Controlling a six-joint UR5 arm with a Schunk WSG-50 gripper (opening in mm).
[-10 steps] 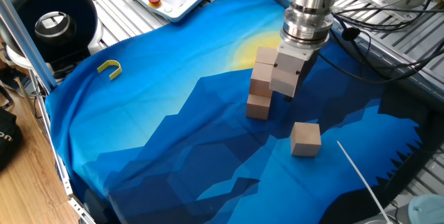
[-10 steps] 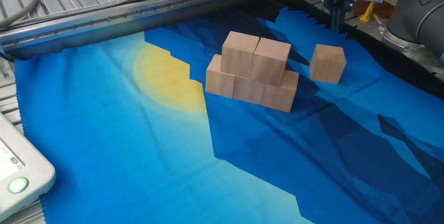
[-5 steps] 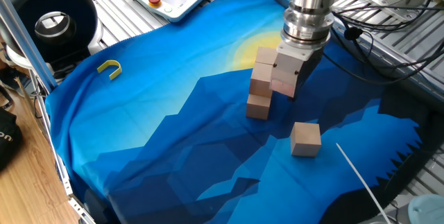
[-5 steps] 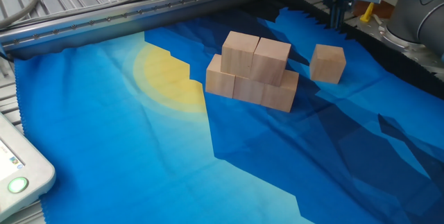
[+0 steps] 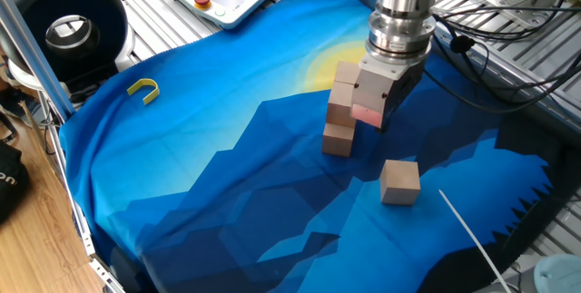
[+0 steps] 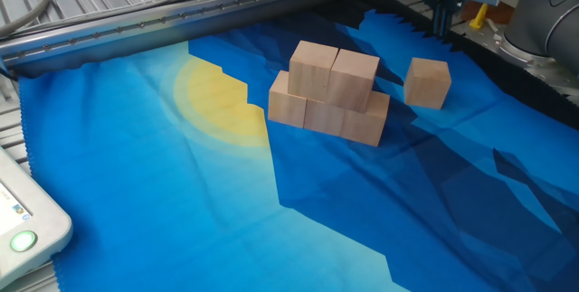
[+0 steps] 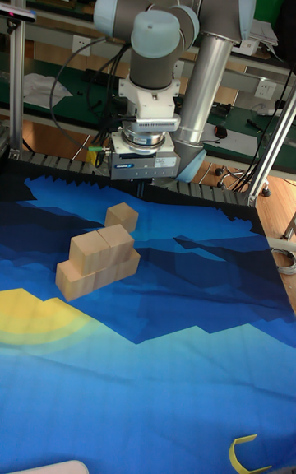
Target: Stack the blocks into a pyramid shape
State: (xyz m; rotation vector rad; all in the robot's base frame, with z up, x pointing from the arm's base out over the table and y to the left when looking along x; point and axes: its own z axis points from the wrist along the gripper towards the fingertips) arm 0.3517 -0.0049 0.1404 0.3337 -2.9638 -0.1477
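A stack (image 6: pixel 330 93) of 5 wooden blocks sits on the blue cloth (image 6: pixel 181 202) covering the surface, near the yellow sun patch (image 6: pixel 213 102). The bottom row has 3 blocks side by side, touching; 2 more rest on top of them, also touching each other. In the tall fixed view the stack (image 7: pixel 99 260) runs diagonally, with the upper pair centred over the bottom row.

A 6th block (image 6: pixel 427 83) stands alone on the cloth, apart from the stack; it shows too in one fixed view (image 5: pixel 399 181) and in the tall fixed view (image 7: pixel 122 216).

The gripper (image 5: pixel 372 110) hangs off to the side of the stack, pointing down. In one fixed view its body hides part of the upper blocks. In the other fixed view only its lower edge and dark fingers (image 6: pixel 441 19) show at the top of the picture, behind the lone block. I cannot tell how wide it stands or whether it holds anything.

A yellow U-piece (image 5: pixel 143 90) lies on the cloth well apart from the blocks.
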